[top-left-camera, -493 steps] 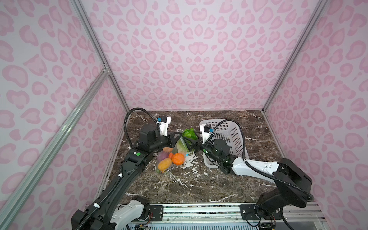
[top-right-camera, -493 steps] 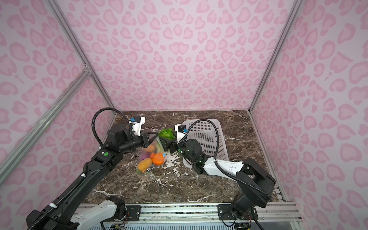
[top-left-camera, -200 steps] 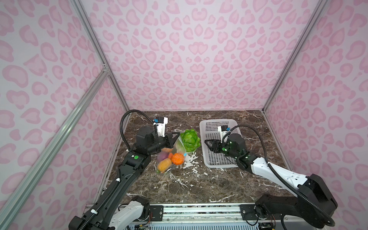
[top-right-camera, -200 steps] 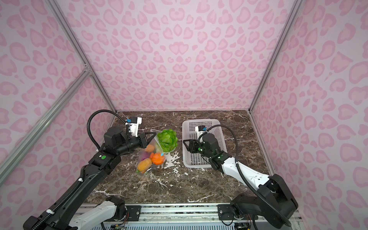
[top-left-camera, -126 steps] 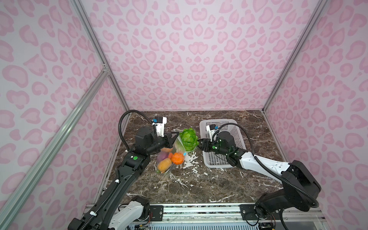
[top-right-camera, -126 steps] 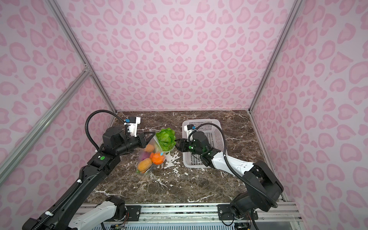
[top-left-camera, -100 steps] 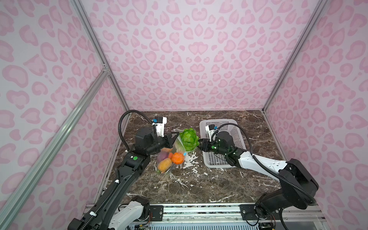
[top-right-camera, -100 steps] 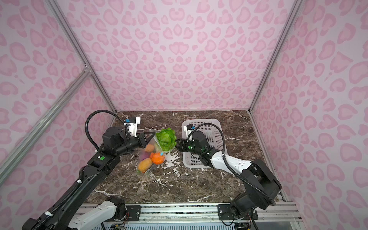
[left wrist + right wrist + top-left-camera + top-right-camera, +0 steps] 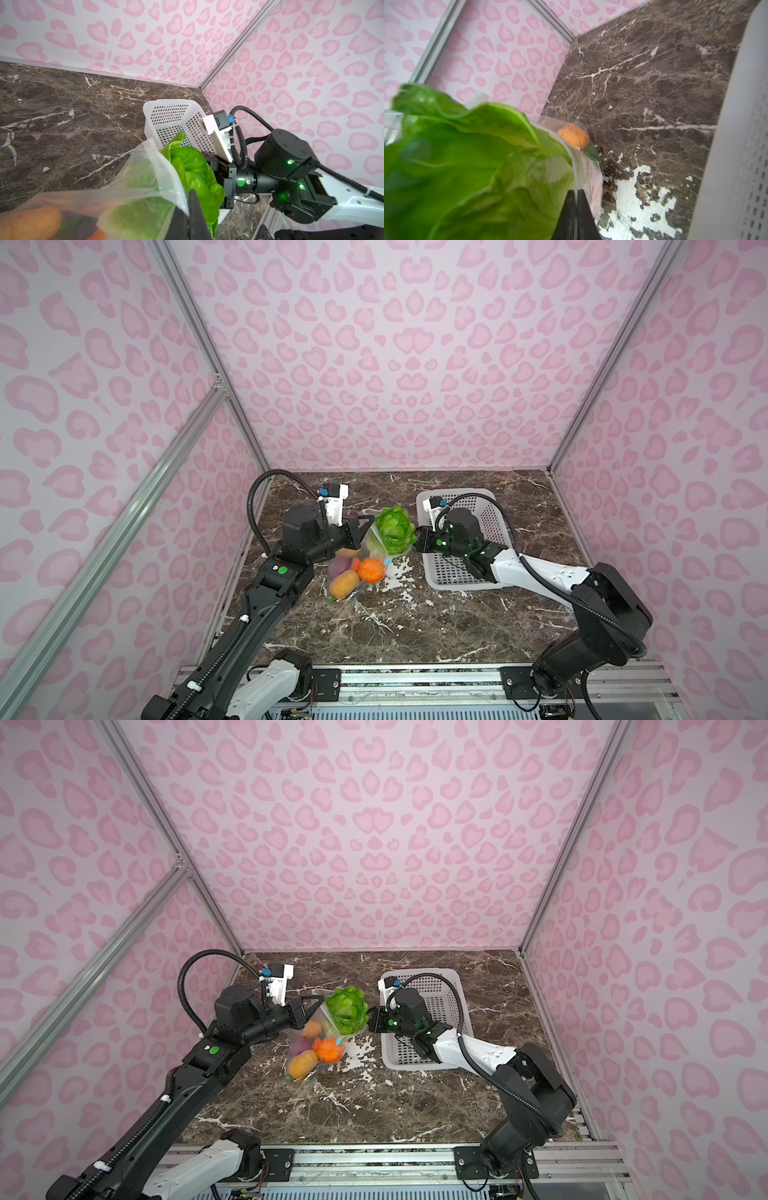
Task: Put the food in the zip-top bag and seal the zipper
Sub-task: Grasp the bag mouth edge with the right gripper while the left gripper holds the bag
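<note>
Between the two pairs of pinched fingertips hangs the zip-top bag [image 9: 371,540], mouth uppermost and its closed end slanting down and away from both tools toward the marble table [image 9: 457,622]. The pumpkin [image 9: 371,569], a yellow-orange piece [image 9: 344,584] and a purple piece [image 9: 338,566] lie well down inside it. The cabbage [image 9: 395,529] is only partly in: its leafy head stands out above the zipper [image 9: 164,172]. The left gripper [image 9: 190,209] is clamped narrow on one end of the bag's rim, with the film running straight into its tips. The right gripper [image 9: 576,212] is likewise pressed together on a fold of clear film at the opposite end, with the cabbage touching or just beside it on the side facing the other arm. So the mouth's long axis runs from one tool to the other, and the cabbage sits on that line, nearer the right gripper. By my reading, the zipper cannot close until the head drops below the rim. A small blue tab [image 9: 386,560] shows below the right gripper's tips, beside the pumpkin. Behind the right gripper, under its wrist, stands the white basket [image 9: 461,490], with no food visible in it.
</note>
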`<state>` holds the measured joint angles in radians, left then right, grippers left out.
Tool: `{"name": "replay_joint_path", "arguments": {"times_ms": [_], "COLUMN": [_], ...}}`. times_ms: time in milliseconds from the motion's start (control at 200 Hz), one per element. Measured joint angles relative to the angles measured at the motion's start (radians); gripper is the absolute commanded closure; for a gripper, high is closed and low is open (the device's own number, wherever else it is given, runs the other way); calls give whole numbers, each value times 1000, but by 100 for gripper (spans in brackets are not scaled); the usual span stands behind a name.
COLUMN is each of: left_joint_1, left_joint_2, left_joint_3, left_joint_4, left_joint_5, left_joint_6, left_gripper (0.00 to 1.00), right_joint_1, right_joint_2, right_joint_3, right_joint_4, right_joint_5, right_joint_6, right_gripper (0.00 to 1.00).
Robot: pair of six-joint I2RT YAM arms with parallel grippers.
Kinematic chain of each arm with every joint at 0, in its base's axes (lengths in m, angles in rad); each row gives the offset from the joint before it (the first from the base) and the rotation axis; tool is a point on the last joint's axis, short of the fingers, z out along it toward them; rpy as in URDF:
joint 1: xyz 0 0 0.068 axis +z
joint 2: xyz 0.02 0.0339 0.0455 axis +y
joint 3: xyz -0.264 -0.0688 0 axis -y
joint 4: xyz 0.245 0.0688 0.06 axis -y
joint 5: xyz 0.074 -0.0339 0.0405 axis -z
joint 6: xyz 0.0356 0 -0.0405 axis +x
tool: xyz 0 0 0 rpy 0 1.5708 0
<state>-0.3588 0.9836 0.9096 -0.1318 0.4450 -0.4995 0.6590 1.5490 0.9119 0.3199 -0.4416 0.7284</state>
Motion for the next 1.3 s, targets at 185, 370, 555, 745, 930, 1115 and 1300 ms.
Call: {"name": "replay_joint_path", "arguments": {"times_ms": [185, 370, 555, 745, 930, 1115, 1300], "left_joint_1": [0, 4, 23, 44, 47, -2, -39], "left_joint_2": [0, 0, -26, -43, -1, 24, -6], "left_joint_3": [0, 0, 0, -11, -11, 4, 26], "left_joint_4": [0, 4, 3, 0, -1, -7, -56], "left_joint_5": [-1, -31, -76, -138, -121, -18, -22], "left_joint_6": [1, 5, 13, 30, 40, 37, 40], "left_gripper": [97, 97, 97, 97, 98, 98, 98], "right_joint_1": [-13, -2, 27, 57, 73, 80, 85], "right_joint_2": [-149, -261, -318, -290, -233, -226, -157], "right_joint_3": [5, 27, 34, 54, 101, 98, 247], "right_joint_4": [-114, -192, -188, -188, -242, -191, -325], "right_joint_5": [57, 88, 100, 168, 201, 153, 205], "right_joint_6": [-84, -154, -185, -220, -250, -255, -331], "right_gripper": [100, 100, 100, 100, 100, 100, 100]}}
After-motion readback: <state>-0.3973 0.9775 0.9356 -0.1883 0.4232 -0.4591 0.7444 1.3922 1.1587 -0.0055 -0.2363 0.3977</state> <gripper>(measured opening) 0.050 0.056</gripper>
